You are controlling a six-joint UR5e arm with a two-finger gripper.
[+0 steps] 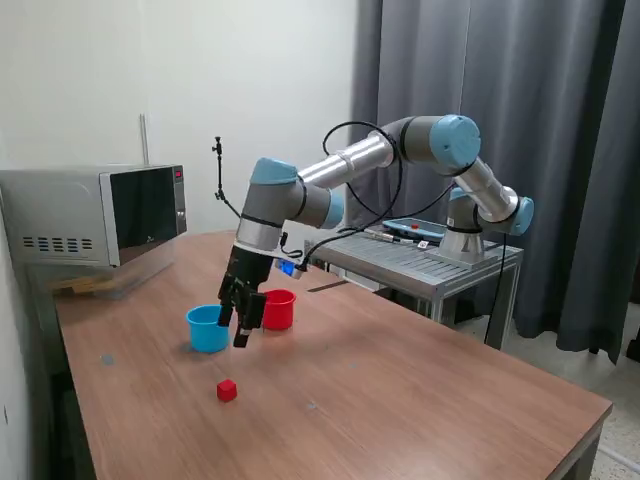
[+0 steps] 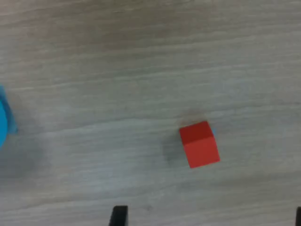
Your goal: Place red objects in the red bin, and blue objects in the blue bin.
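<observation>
Wall (image 1: 250, 70): plain white, standing behind the table.
Curtain (image 1: 560, 120): dark grey, hanging at the exterior view's right.
Table (image 1: 420, 400): wood-grain top, bearing a microwave (image 1: 95, 215).

Exterior cam sits back, seeing the whole surface (image 1: 400, 400); wrist cam looks straight down, close. Both catch the red cube (image 1: 227, 390) (image 2: 200, 144).

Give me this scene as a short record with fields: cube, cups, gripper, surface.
cube: one red cube alone on the table, apart from both cups
cups: blue cup and red cup side by side, upright
gripper: gripper above the table in front of the cups, fingers apart, nothing between them
surface: wooden table
other: microwave at the table's far end
</observation>
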